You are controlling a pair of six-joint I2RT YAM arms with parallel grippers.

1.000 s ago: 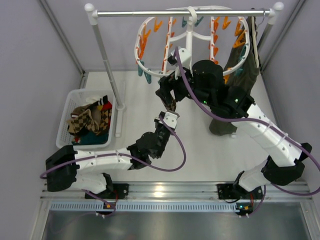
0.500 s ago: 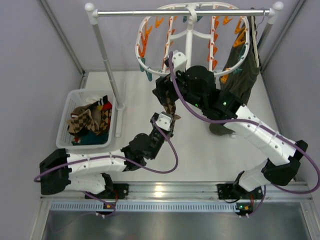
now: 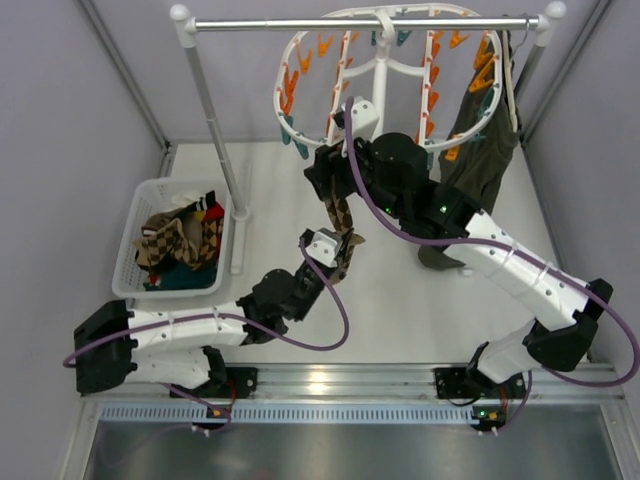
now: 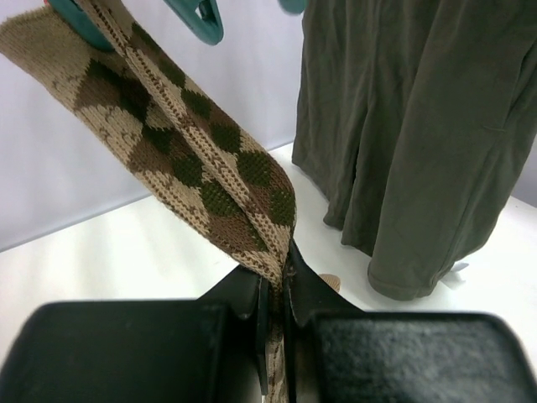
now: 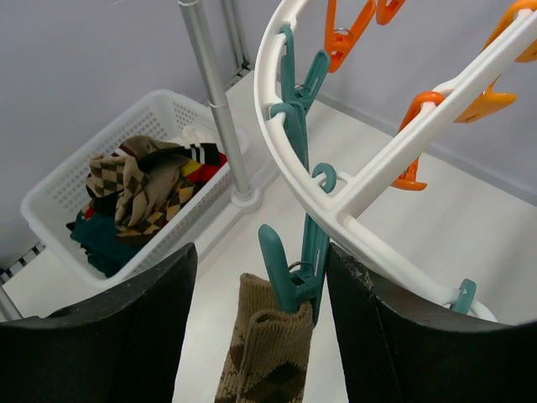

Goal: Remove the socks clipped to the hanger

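Note:
A brown-and-tan argyle sock (image 3: 341, 214) hangs by its cuff from a teal peg (image 5: 294, 277) on the white ring hanger (image 3: 277, 100), which hangs from the rail. My left gripper (image 3: 343, 243) is shut on the sock's lower part; the left wrist view shows the sock (image 4: 193, 159) running taut from the jaws (image 4: 275, 281) up to the peg. My right gripper (image 3: 325, 182) is open. In the right wrist view its fingers (image 5: 262, 260) stand on either side of the peg, apart from it, with the sock's cuff (image 5: 264, 353) just below and the hanger ring (image 5: 265, 101) above.
A white basket (image 3: 135, 225) at the left holds several removed socks (image 3: 180, 240). The rack's left pole (image 3: 215, 140) stands between basket and hanger. A dark olive garment (image 3: 480, 150) hangs at the right of the rail, close behind the sock in the left wrist view (image 4: 411, 126).
My right gripper has moved slightly left beside the teal peg. My left arm has swung its elbow left while its gripper stays on the sock. The hanger has tilted slightly.

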